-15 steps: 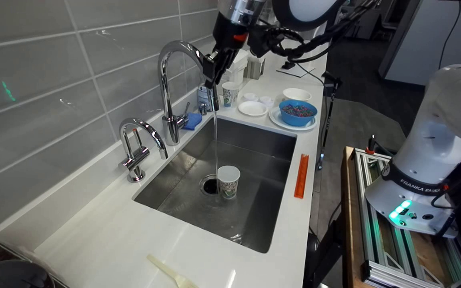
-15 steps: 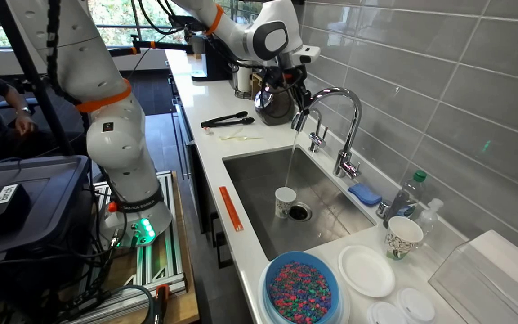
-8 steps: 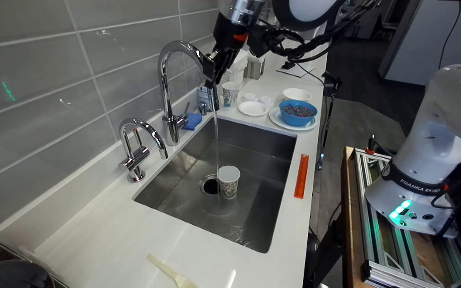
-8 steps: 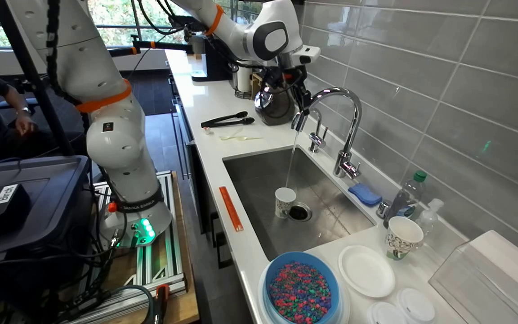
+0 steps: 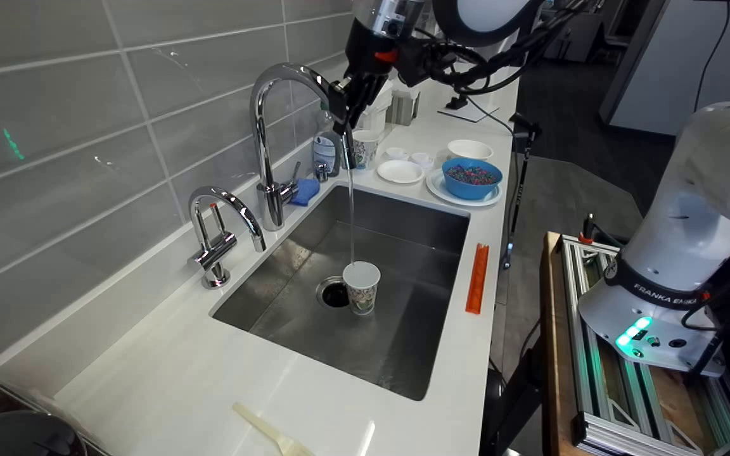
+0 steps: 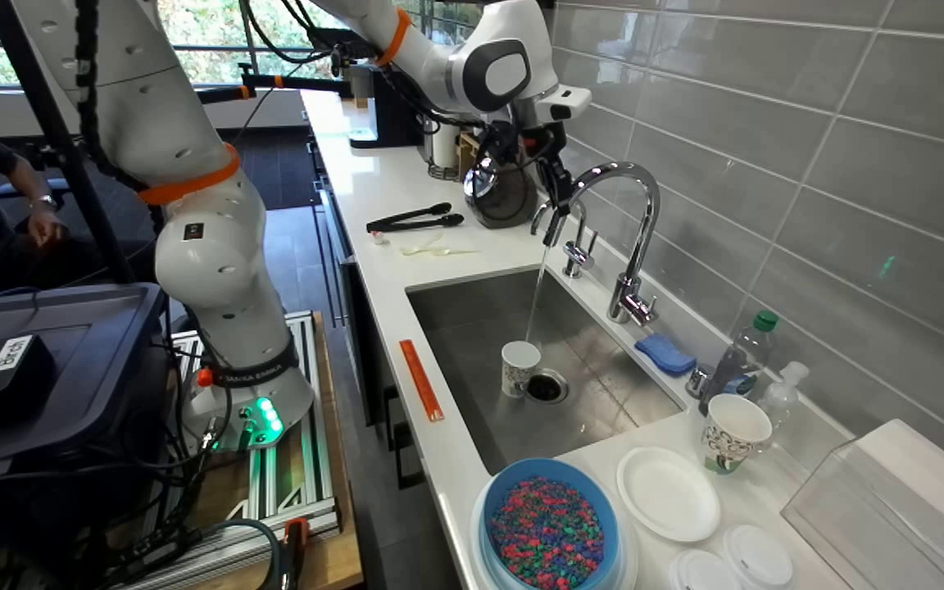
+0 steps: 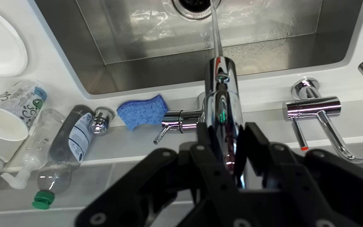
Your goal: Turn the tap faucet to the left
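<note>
In the wrist view, my tool (image 7: pixel 226 132) is narrowed on the tap faucet (image 7: pixel 223 91), meeting its chrome spout from nine and three o'clock. The spout points to twelve, and water (image 7: pixel 216 31) runs from its mouth; the drain (image 7: pixel 195 4) lies at eleven o'clock from there. A blue sponge (image 7: pixel 143 112) sits at the spout's nine o'clock, the low tap (image 7: pixel 313 107) at its three.

In an exterior view, the tap faucet arches up from the bench (image 5: pixel 200 373) at the ten o'clock edge of the sink (image 5: pixel 397 342), my tool at its down-turned end. Below, at six o'clock, a paper cup (image 5: pixel 362 290) stands upright in the sink, the drain just beside it at nine.

In an exterior view, an orange strip (image 6: pixel 421 381) lies by the sink's nine o'clock edge, black tongs (image 6: pixel 390 223) near eleven. The water drops to the cup's rim line; whether it enters, I cannot tell.
</note>
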Tool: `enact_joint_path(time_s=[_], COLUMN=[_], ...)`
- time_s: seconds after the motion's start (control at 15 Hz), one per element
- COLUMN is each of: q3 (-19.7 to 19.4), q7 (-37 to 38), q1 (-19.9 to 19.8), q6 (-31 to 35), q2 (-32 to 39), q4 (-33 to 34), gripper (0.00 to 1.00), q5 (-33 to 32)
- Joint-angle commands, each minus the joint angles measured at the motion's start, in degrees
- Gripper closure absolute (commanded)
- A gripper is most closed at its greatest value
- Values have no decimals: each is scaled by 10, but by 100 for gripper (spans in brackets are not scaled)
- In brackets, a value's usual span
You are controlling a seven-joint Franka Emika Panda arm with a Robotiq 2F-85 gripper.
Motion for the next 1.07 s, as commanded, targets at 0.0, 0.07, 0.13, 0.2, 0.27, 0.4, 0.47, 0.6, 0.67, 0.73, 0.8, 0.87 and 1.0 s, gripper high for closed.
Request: enact_joint_path(time_s=[0.0, 0.07, 0.13, 0.2, 0.27, 0.4, 0.47, 0.6, 0.67, 0.73, 0.8, 0.87, 1.0], q3=[-7, -9, -10, -10, -11, -11, -11, -12, -12, -12, -13, -12, -11], q7=[26, 26, 27, 27, 27, 26, 26, 25, 25, 25, 20, 15, 7], q1=[-18, -20, -23, -24, -25, -26, -26, -27, -27, -26, -23, -20, -12], q6=[4, 3, 3, 3, 3, 2, 3, 3, 3, 3, 4, 4, 1], q2=[-1, 0, 0, 1, 1, 2, 2, 3, 3, 3, 3, 2, 0], q4=[5, 5, 5, 5, 6, 6, 6, 6, 7, 6, 6, 6, 4], gripper=[92, 92, 92, 92, 92, 92, 92, 92, 92, 92, 92, 92, 92], q5=[-32, -33, -35, -38, -40, -43, -44, -46, -46, -46, -41, -37, -27])
